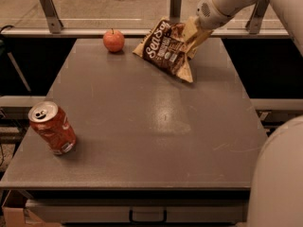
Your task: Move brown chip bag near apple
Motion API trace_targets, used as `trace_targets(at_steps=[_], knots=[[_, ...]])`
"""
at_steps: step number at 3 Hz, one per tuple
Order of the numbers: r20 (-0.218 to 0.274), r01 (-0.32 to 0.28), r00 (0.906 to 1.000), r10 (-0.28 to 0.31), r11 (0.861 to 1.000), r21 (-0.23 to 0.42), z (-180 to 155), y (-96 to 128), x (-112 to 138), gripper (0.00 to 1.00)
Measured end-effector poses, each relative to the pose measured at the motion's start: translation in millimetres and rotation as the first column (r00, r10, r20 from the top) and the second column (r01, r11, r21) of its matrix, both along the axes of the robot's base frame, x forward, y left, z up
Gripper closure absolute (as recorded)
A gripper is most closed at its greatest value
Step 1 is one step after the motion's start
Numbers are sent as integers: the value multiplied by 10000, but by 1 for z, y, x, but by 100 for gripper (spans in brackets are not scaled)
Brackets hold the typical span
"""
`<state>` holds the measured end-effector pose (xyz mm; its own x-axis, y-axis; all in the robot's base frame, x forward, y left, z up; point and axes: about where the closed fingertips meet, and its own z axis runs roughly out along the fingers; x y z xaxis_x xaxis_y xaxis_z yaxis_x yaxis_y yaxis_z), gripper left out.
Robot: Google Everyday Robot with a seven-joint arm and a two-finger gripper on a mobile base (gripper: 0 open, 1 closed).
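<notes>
The brown chip bag [164, 49] with white lettering hangs tilted over the far part of the grey table [151, 126], its lower corner close to the surface. My gripper [191, 32] is shut on the bag's upper right edge, reaching in from the top right. The red-orange apple [113, 40] sits near the table's far edge, a short way left of the bag and apart from it.
A dented red soda can [52, 127] stands tilted near the table's front left. A rail with metal brackets [49, 8] runs behind the table. Part of the robot's body [279, 178] fills the lower right corner.
</notes>
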<state>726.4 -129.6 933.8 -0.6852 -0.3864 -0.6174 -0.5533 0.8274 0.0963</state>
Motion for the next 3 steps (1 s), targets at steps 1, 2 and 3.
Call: trace_targets(at_steps=[1,2,3], knots=[[-394,64,9992,-54,9997,248,-8,20,7,82],[-639,59,9979,-38,9995,318,-13,34,11,59],[-801,154,9967,-128,9994,322,-17,37,14,36]])
